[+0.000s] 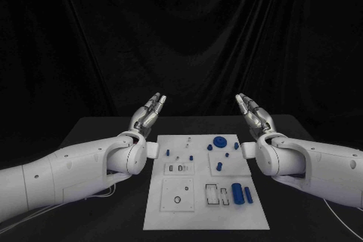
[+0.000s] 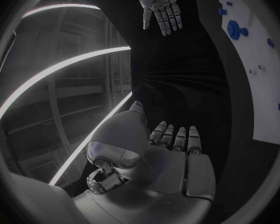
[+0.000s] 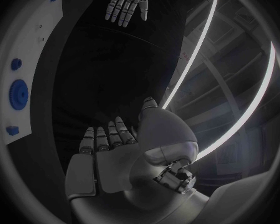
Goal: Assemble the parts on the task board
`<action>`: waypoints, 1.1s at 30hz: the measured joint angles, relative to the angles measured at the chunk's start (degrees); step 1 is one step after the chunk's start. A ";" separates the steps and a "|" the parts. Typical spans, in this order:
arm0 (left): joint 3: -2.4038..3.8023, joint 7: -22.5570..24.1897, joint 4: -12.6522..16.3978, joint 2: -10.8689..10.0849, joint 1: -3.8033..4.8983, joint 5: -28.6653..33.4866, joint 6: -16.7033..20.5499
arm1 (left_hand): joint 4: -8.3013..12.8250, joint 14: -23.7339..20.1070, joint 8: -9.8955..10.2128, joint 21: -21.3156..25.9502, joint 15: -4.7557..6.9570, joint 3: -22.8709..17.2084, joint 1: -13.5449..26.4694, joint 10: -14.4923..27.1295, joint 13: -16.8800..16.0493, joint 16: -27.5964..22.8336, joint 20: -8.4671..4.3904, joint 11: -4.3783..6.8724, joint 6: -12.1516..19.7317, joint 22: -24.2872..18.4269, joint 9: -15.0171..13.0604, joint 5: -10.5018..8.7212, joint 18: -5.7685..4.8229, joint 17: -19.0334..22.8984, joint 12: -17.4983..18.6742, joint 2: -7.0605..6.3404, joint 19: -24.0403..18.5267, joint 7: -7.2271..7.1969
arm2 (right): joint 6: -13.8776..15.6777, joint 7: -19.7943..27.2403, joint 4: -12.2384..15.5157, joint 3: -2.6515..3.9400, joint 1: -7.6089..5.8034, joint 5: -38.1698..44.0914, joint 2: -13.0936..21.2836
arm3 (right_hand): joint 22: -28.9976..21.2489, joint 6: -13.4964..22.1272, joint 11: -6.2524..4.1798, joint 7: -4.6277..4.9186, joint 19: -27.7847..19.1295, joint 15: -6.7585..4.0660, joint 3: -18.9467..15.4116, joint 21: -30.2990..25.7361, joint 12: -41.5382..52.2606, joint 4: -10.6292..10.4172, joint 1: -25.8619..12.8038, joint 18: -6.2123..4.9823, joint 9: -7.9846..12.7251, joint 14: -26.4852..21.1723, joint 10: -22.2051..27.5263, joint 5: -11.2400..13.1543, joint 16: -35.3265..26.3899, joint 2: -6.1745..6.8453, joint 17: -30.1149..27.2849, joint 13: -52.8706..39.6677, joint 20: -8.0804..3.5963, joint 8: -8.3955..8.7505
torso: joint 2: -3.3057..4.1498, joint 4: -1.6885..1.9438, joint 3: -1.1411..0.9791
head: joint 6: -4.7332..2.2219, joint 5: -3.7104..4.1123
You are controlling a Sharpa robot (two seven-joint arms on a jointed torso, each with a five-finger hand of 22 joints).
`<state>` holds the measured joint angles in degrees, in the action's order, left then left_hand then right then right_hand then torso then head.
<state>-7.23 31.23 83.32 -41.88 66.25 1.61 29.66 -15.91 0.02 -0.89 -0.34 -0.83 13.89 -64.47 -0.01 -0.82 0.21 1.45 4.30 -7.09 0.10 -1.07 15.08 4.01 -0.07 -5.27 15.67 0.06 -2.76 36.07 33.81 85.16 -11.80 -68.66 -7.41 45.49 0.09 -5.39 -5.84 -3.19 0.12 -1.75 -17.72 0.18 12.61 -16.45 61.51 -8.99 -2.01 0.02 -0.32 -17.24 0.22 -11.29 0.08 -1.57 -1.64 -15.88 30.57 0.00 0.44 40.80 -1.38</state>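
**Both hands raised and empty, parts lying on the task board**

The left hand (image 1: 150, 112) is lifted above the far side of the black worktop (image 1: 91, 132), its fingers straight, held close side by side and pointing up and away from the robot; it holds nothing. The right hand (image 1: 253, 112) mirrors it on the other side, fingers likewise extended and empty. The two hands stand well apart, palms turned towards each other, with the far end of the board between them and below.

The white task board (image 1: 170, 213) lies flat in the middle of the worktop, between the two forearms. On it, towards the far end, sits a blue gear (image 1: 219, 143) with smaller blue pieces near it. Nearer the robot, two blue cylinders (image 1: 237, 193) lie side by side just beside a black-outlined rectangular slot (image 1: 212, 194). A small black ring (image 1: 178, 199) lies on the board's near left part.

In the left wrist view the left hand's palm (image 2: 171, 159) is open, and the right hand (image 2: 160, 7) shows across from it.
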 measured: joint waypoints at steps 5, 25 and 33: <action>-2.68 2.21 -2.61 1.22 2.50 1.03 -8.75 | -0.54 0.00 0.00 0.00 -0.41 0.54 -2.18 0.19 -0.06 0.00 0.12 0.19 -0.51 0.00 -0.06 0.83 -0.01 0.02 0.00 0.63 -0.12 -0.11 | -1.31 0.80 -0.01 -0.02 -0.02 -1.13 -0.01 | 0.00 -0.79 1.84 1.71 -0.08 0.00 -0.46 0.00 0.70 -0.14 1.60 0.00 -0.06 0.00 -0.12 -0.25 0.00 0.19 0.00 -0.05 0.68 -0.21 | -0.03 0.00 0.02 | 0.03 -0.02; -5.00 6.95 -7.85 -1.07 4.78 -8.28 -21.38 | -0.77 10.89 -1.23 -7.87 -6.36 1.11 -12.14 -2.88 -1.52 4.69 11.83 -7.43 -9.45 4.29 -0.99 7.05 5.77 -6.15 -13.52 -1.61 11.90 3.11 | -3.81 -3.03 -5.11 -0.07 -1.49 27.19 1.44 | 5.95 -11.03 20.87 11.15 24.21 17.04 4.39 12.06 20.20 0.04 17.43 3.13 -0.58 27.38 -18.85 -4.40 18.23 8.92 4.90 -1.93 18.29 1.43 | -0.11 -0.29 -0.03 | 4.40 0.37; -5.00 7.26 -7.88 -3.13 5.05 -17.72 -19.61 | -0.77 13.01 -1.44 -9.17 -7.25 1.11 -14.57 -2.96 -1.65 4.84 13.60 -7.91 -11.17 4.68 -1.13 9.39 5.77 -7.24 -15.17 -1.91 13.66 3.37 | -6.17 -10.17 -6.37 -0.01 -5.09 55.61 2.32 | 4.81 -16.92 19.11 10.00 40.89 14.60 5.19 12.79 17.88 0.08 19.56 1.81 -0.73 38.57 -24.09 -2.83 17.15 9.84 4.44 -1.92 18.11 5.53 | -0.11 -0.35 -0.05 | 6.30 0.80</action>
<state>-12.23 38.49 75.45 -45.02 71.29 -16.11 10.04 -16.68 13.03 -2.32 -9.51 -8.08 15.00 -79.04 -2.97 -2.47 5.05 15.05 -3.61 -18.26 4.77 -2.21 24.47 9.78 -7.30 -20.44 13.77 13.72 0.61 29.90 23.64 78.79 -11.82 -73.75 48.20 47.81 4.90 -22.31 13.27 6.82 41.00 12.85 -12.52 12.97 30.49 -16.37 81.06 -7.18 -2.74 38.59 -24.40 -20.07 17.37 -1.45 4.53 -3.49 16.47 -10.35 30.46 -0.35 0.39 47.10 -0.58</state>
